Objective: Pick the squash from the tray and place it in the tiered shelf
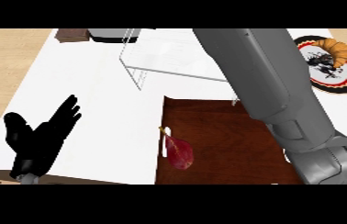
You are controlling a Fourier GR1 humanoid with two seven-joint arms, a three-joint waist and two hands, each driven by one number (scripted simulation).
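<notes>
Looking down from my head, I see my left hand (37, 138) at the lower left, resting above the near edge of the white bench (88, 103), fingers straight and spread, pointing up and away from me, holding nothing. My right forearm (271, 85) crosses the right side of the view as a broad grey shaft, running from the lower right corner up toward the top. My right hand itself lies beyond what I can see, so I cannot say how its fingers stand.

The dark brown tray (230, 145) lies on the bench in front of me, its right part hidden under my right forearm. On its left part, close to the left rim, lies the squash (180, 153), a dark red, teardrop-shaped piece with a small pale stem end pointing up and left. Nothing touches it.

Beyond the tray stands the tiered shelf (169, 53), clear and glassy, its front edge near the tray's far rim. At the upper right a plate (327, 69) carries a croissant (332, 49). A small brown block (71, 35) sits at the upper left.
</notes>
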